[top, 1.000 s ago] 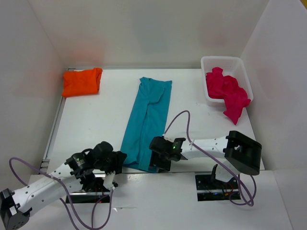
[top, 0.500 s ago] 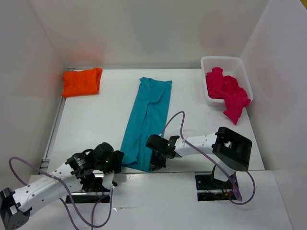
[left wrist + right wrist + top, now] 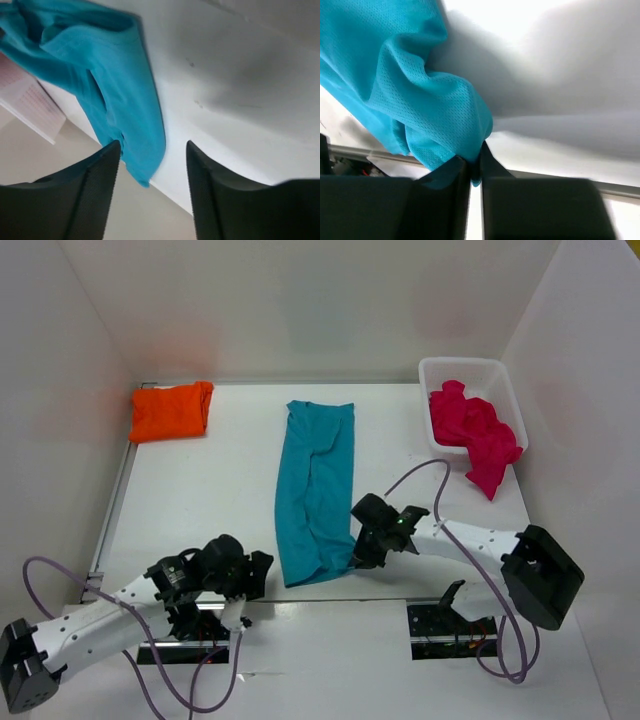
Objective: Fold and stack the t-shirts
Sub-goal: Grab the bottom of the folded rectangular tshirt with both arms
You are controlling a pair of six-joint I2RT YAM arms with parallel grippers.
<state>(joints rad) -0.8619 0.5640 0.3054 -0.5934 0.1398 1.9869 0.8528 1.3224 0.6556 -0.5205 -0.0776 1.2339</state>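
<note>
The teal blue t-shirt (image 3: 315,490) lies as a long folded strip down the middle of the table. My right gripper (image 3: 358,558) is shut on its near right corner (image 3: 445,125), pinching the cloth between the fingers. My left gripper (image 3: 258,575) is open and empty just left of the shirt's near left corner (image 3: 120,100). The orange t-shirt (image 3: 170,411) lies folded at the far left. The pink-red t-shirt (image 3: 475,435) is crumpled in the white basket (image 3: 440,370) and hangs over its near rim.
White walls close in the table on three sides. The near table edge (image 3: 320,602) runs right beside both grippers. Purple cables loop from both arms.
My right gripper has moved right and away from the near edge, dragging the teal shirt's near end with it. The strip now lies straighter. My left gripper has opened wider.
</note>
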